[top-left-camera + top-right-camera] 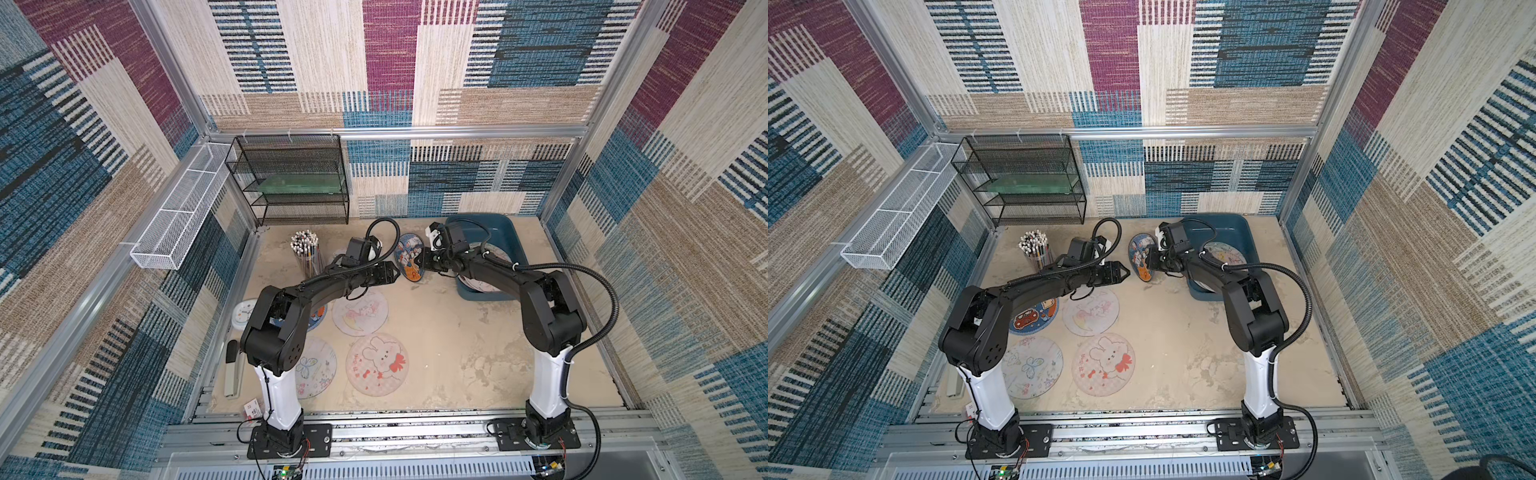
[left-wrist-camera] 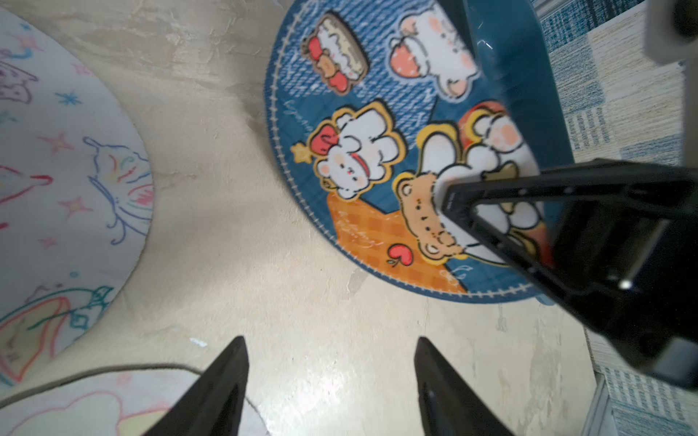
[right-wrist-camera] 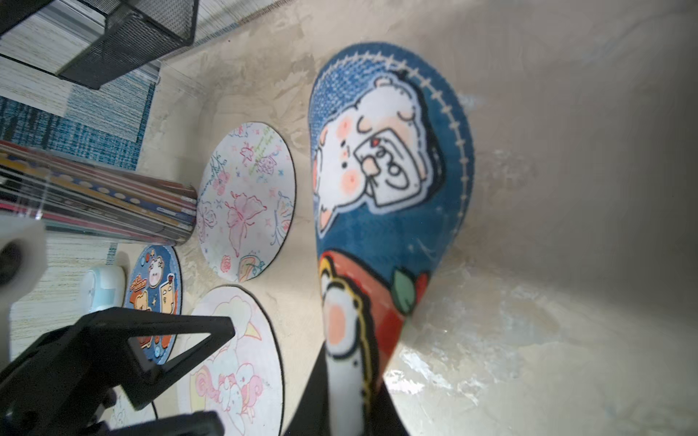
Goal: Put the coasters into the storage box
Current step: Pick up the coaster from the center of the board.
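My right gripper (image 1: 423,259) (image 3: 351,373) is shut on the rim of a dark blue coaster (image 1: 409,257) (image 3: 385,170) printed with bears. It holds the coaster on edge above the table, just left of the dark teal storage box (image 1: 509,232) (image 1: 1246,232). A pale coaster (image 1: 494,253) lies inside the box. My left gripper (image 1: 397,274) (image 2: 328,339) stands open and empty, a short way left of the held coaster (image 2: 377,170). On the table lie a moon-print coaster (image 1: 360,311), a pink bunny coaster (image 1: 377,365), a butterfly coaster (image 1: 316,370) and a dark blue car coaster (image 1: 1034,318).
A clear cup of pens (image 1: 305,249) stands behind my left arm. The black mesh rack (image 1: 291,178) sits at the back left, the white wire basket (image 1: 178,212) on the left wall. A small white clock (image 1: 243,313) and a stapler (image 1: 232,370) lie at the left edge.
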Tool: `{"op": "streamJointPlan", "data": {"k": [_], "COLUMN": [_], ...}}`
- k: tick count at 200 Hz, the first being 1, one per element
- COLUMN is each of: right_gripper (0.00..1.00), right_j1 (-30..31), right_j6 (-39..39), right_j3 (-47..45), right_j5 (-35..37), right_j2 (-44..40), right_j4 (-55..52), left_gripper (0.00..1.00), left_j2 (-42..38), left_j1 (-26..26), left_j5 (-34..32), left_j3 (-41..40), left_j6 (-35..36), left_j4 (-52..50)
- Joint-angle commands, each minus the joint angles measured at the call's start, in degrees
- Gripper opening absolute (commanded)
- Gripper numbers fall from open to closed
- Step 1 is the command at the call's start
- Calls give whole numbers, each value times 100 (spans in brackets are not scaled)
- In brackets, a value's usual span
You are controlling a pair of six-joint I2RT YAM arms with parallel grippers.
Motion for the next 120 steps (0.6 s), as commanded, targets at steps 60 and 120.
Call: {"op": "streamJointPlan", "data": {"k": [60,120], "right_gripper": [14,15], "right_j1": [-688,-1741], "right_j6": [-53,-210], "right_j3": [-649,-1319], "right_j5": [177,480], "right_j2": [-1607,-2574], "right_j4": [39,-282], "left_gripper": [68,68], "left_j2": [-390,-770], "left_j1": [2,-5], "left_j5": [-354,-250], "left_j3": [-261,-688], "left_j6": [380,440], "left_j4": [-220,16]}}
